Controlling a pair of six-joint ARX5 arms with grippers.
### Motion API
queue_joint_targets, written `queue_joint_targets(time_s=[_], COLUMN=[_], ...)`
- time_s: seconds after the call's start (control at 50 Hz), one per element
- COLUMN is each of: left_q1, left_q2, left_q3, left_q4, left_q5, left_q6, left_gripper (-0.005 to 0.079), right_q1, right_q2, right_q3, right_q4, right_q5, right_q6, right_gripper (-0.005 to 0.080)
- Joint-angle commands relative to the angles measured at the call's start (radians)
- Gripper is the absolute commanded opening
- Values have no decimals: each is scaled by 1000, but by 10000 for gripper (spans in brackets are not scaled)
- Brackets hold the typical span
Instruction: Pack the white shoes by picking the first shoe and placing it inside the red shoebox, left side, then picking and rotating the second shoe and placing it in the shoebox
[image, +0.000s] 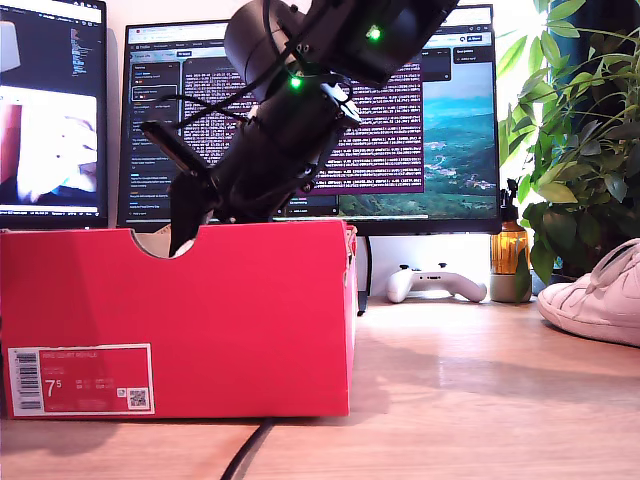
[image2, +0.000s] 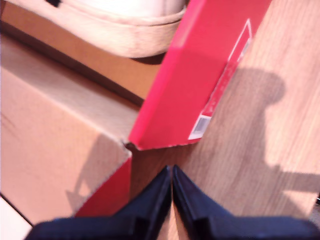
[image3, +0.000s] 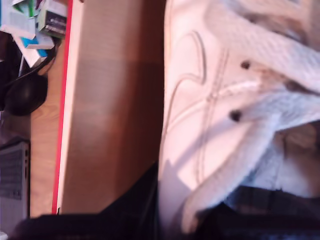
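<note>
1 white shoe (image3: 225, 100) is inside the red shoebox (image: 250, 300) at my second hand (image3: 200, 220), grip unclear, my first hand (image2: 171, 185) pinched together empty; the second shoe (image: 600, 295), at 3 o'clock in the exterior view, looks light and soft-topped, probably best taken by its collar.

Wooden desk (image: 480, 370), two monitors (image: 440, 120)

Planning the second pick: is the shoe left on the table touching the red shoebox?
Apart. The exterior view shows the white shoe at its right edge and the red shoebox at its left, with bare table between them.
</note>
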Motion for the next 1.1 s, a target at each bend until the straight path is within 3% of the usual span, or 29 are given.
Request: queue_joint_targets(time_s=[0.0,0.08,0.24,0.44,0.76,1.08], left_q1=[-2,-2,-2,-2,-2,-2], left_q2=[3,3,3,3,3,3], left_q3=[3,3,3,3,3,3], left_q4=[4,4,5,7,6,6], left_q5=[0,0,0,0,1,2], left_q6=[3,3,3,3,3,2], left_gripper=[-19,-19,-19,-19,-19,-19], right_q1=[5,10,23,32,15,-103], right_q2=[-3,5,8,8,-2,-95], right_q3=[45,45,45,45,87,206], right_q4=[27,27,37,55,42,-239], right_q5=[5,3,-1,-13,-68,-109], right_q6=[-6,-6,-3,-3,-66,-187], right_gripper=[-13,9,184,289,321,321])
